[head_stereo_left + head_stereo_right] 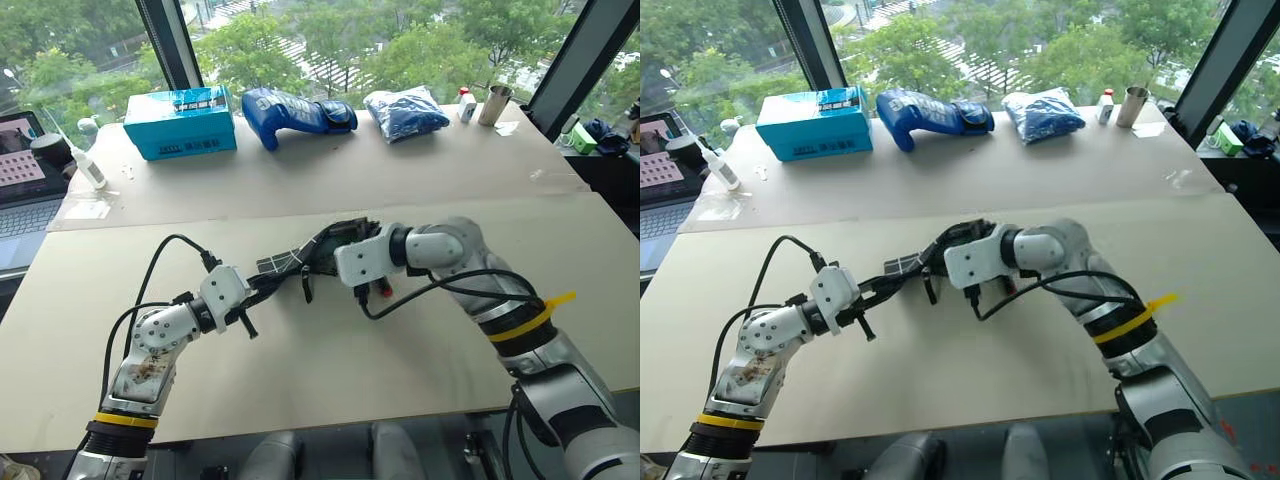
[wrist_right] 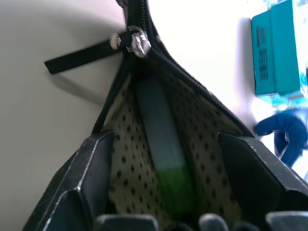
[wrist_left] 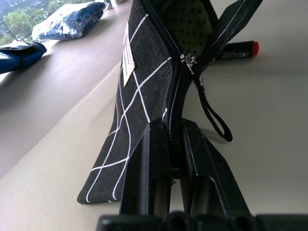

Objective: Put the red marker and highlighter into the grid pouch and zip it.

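Highlighter (image 2: 166,159) lying lengthwise inside pouch (image 3: 144,96), between wide right claw (image 2: 163,192). Left claw (image 3: 175,173) clamped on pouch end. Marker (image 3: 239,48) on desk (image 1: 400,360), nearer right claw.

Lab or office workspace high up by windows. Board-covered table (image 1: 330,190), laptop (image 1: 22,165) at its edge. Treetops visible outside below.

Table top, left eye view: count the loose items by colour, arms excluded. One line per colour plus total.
Blue/teal: 3 (teal box, blue glove, blue bag)
Black: 2 (grid pouch, red marker, black barrel with red end)
Green: 1 (highlighter, inside the pouch)
White: 2 (squeeze bottle, small bottle)
Metal: 1 (cup)
Total: 9
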`<state>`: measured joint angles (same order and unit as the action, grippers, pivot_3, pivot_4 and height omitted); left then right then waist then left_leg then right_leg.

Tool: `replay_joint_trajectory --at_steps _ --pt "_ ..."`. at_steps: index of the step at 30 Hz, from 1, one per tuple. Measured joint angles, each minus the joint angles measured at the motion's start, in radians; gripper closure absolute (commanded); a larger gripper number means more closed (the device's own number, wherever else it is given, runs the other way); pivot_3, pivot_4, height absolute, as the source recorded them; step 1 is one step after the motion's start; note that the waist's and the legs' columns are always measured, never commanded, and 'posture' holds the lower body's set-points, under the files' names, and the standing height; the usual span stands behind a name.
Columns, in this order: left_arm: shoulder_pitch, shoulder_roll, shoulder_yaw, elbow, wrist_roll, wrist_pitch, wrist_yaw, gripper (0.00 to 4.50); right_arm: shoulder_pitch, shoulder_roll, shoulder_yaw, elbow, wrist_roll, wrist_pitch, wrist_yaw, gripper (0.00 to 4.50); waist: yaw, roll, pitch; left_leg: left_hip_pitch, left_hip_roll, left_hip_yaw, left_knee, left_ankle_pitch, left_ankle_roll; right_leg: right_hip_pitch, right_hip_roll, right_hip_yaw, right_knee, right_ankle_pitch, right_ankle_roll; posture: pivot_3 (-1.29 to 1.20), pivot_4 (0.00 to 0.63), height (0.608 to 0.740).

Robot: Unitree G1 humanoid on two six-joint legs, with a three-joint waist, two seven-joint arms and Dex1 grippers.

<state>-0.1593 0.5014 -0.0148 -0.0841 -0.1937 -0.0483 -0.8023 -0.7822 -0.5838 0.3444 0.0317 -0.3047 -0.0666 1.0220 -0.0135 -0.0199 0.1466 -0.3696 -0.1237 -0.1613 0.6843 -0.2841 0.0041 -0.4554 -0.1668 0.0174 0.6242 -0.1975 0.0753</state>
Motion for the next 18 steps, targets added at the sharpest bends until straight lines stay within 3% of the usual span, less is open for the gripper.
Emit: replay_joint_trajectory --at_steps 6,11,15,18 --pt "-0.026 -0.023 0.041 -0.011 -0.053 0.050 0.034 4.50 -0.022 -0.104 -0.170 -0.005 0.151 0.135 0.046 0.90 0.000 0.000 0.000 0.000 0.001 0.001 0.000 0.000 0.000 0.000 0.000 0.000 0.000 0.000 0.000 0.00 0.150 0.740" --pt "-0.024 -0.015 0.045 -0.016 -0.054 0.052 0.034 4.50 0.092 -0.151 -0.235 -0.070 0.194 0.460 0.030 0.90 -0.001 0.000 0.000 0.000 0.001 0.001 0.000 0.000 0.000 0.000 0.000 0.000 0.000 0.000 0.000 0.00 0.150 0.740" --pt "-0.025 -0.011 0.052 -0.015 -0.054 0.052 0.035 4.50 0.137 -0.078 -0.238 -0.210 0.222 0.858 -0.045 0.90 -0.003 0.000 0.000 0.000 0.002 0.000 0.000 0.000 0.000 -0.001 0.000 0.001 0.001 0.001 -0.001 0.00 0.150 0.740" --pt "-0.024 -0.005 0.058 -0.010 -0.054 0.052 0.035 4.50 0.165 -0.068 -0.235 -0.320 0.251 1.002 -0.075 0.90 0.002 0.000 0.000 0.000 0.001 -0.001 0.000 0.000 0.001 -0.001 -0.001 0.001 0.000 0.001 -0.001 0.00 0.150 0.740"
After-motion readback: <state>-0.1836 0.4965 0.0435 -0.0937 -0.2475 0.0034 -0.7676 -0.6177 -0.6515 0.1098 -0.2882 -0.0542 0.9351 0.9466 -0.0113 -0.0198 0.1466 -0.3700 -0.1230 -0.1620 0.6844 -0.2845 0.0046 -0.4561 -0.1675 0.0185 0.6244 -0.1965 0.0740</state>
